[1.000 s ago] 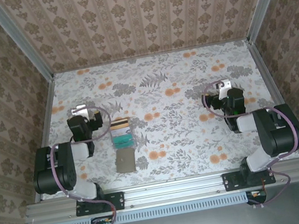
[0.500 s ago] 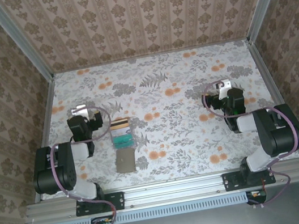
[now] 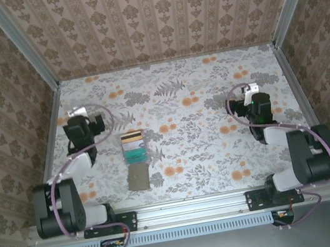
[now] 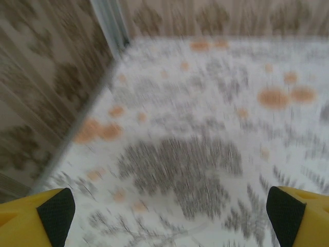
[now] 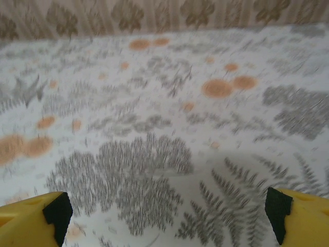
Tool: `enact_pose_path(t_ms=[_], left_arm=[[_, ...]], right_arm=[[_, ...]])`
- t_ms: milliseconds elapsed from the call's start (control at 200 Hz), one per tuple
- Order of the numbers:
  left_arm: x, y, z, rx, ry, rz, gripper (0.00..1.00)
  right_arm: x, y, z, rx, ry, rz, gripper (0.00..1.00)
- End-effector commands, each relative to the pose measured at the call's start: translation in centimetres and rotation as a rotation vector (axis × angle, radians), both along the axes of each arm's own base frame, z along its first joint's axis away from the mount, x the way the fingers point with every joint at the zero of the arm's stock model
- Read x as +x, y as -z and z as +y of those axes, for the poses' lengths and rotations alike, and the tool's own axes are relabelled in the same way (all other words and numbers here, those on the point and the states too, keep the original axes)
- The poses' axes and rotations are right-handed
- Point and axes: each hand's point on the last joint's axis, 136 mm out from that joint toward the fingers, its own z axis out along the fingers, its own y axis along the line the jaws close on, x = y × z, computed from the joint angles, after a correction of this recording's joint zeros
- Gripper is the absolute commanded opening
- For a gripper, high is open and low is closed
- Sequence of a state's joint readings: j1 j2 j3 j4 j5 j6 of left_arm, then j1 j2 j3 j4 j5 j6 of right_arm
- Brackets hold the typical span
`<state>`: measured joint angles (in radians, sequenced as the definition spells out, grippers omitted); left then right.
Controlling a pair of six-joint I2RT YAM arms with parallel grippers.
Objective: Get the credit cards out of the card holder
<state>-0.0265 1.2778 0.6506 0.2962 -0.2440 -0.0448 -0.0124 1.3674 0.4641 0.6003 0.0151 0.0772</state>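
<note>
1. One card holder, grey-brown and apparently folded shut, lies flat on the counter close to its near edge, left of centre. The credit cards are visible in the clear tray beyond it, and the task looks not yet begun.
2. Just beyond the holder, on its far side, stands a clear tray with tan and teal contents, near the holder but not touching it.
3. The left gripper hangs over bare counter to the left of the tray, its jaws spread wide and empty. Its wrist view is blurred.
4. The right gripper hangs well apart, over the right side of the counter. It is likewise wide open and holds nothing.
5. Several things could go wrong from here:
   - The holder is thin and flat, so fingers coming down on it may only push it along the counter instead of getting under an edge.
   - A folded holder probably needs one gripper to pin it while the other opens it. If it is not pinned, it may lift whole or flip.
   - The tray is so near that a low approach from the far side could knock it.
   - Slick plastic cards may slip from a shallow pinch.
</note>
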Motion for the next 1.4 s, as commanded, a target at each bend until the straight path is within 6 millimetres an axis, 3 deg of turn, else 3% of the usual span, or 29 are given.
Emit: enact_pose_path(t_ms=[0, 70, 185, 390, 640, 910, 1095, 1395], left_arm=[[-3.2, -3.0, 1.8, -0.113, -0.183, 0.108, 1.00], [-5.3, -3.8, 1.9, -0.171, -0.225, 0.178, 1.00], [-7.5, -3.9, 0.0, -0.283, -0.162, 0.222, 1.00], [-12.5, -1.9, -1.8, -0.422, -0.175, 0.289, 1.00], [-17.8, 1.1, -6.2, -0.485, -0.119, 0.395, 0.92], [-23.5, 7.6, -11.4, -0.456, -0.008, 0.646, 0.76], [-25.0, 9.6, -13.2, -0.294, 0.085, 0.741, 0.72], [-24.1, 11.5, -14.6, -0.097, 0.097, 0.820, 0.61]], right_arm=[[-0.5, -3.5, -2.2, 0.091, 0.168, 0.018, 1.00], [-0.7, -5.3, -1.9, 0.188, 0.190, 0.013, 1.00], [-1.3, -7.6, -1.7, 0.380, 0.260, -0.003, 1.00], [-0.6, -10.4, 3.1, 0.612, 0.062, 0.024, 1.00], [-2.1, -11.3, 8.6, 0.499, -0.068, 0.112, 1.00], [-4.4, -11.3, 13.2, 0.403, -0.184, 0.158, 1.00], [-5.6, -11.5, 15.4, 0.344, -0.233, 0.178, 1.00], [-8.2, -10.6, 17.6, 0.294, -0.284, 0.218, 1.00]])
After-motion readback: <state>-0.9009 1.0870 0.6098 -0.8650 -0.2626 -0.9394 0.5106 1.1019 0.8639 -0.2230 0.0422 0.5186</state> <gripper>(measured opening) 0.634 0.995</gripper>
